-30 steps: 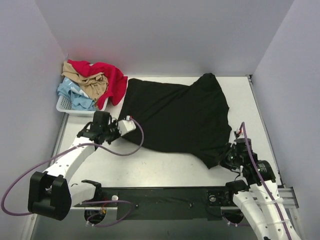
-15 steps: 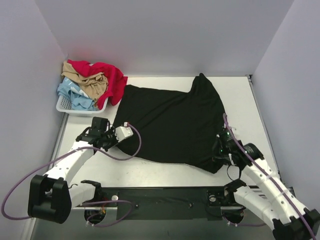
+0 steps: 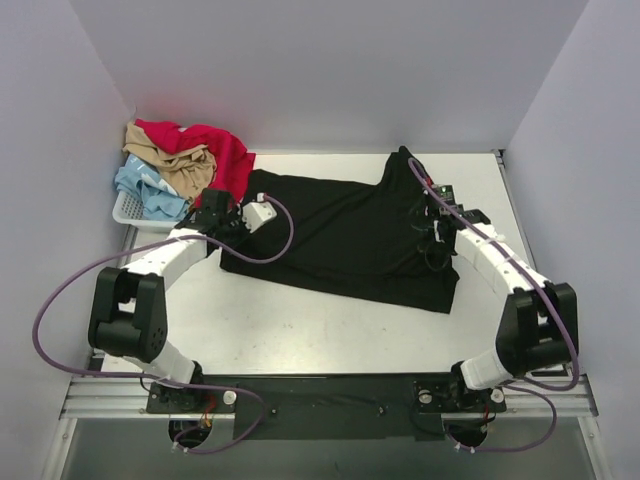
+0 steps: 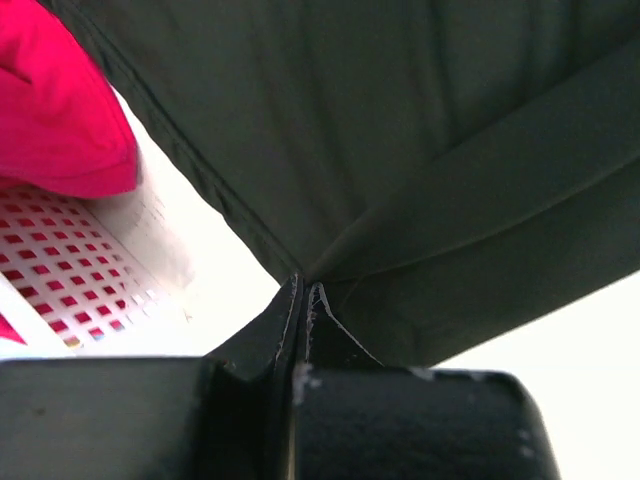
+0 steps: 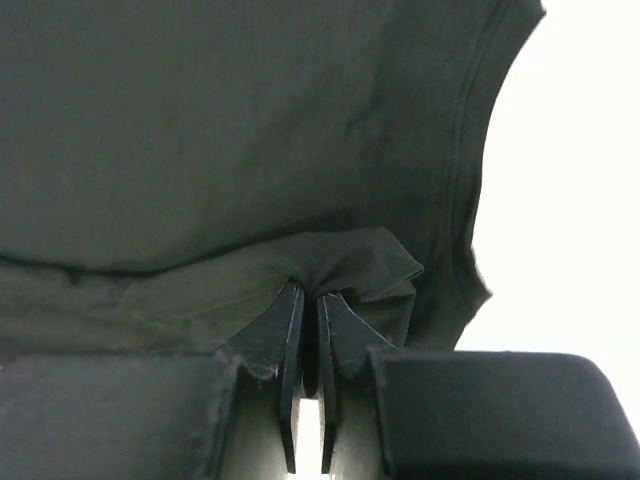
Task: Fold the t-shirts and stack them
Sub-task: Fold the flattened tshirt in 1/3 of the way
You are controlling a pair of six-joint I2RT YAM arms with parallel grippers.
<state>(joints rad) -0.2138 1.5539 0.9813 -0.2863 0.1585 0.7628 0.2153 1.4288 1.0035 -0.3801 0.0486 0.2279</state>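
where left tool (image 4: 303, 292) and right tool (image 5: 308, 292) pinch | black t-shirt (image 3: 340, 235) soft, creased

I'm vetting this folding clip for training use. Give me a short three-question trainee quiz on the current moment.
1. True or false: the left gripper and the right gripper are each shut on cloth of the black t-shirt.
2. Where is the red t-shirt? A: piled in the white basket, hanging over its rim. B: spread flat near the arms' bases. C: held by the right gripper.
3. Fill in: the basket stands at the table's far ___ corner.
Key: 1 true; 2 A; 3 left.
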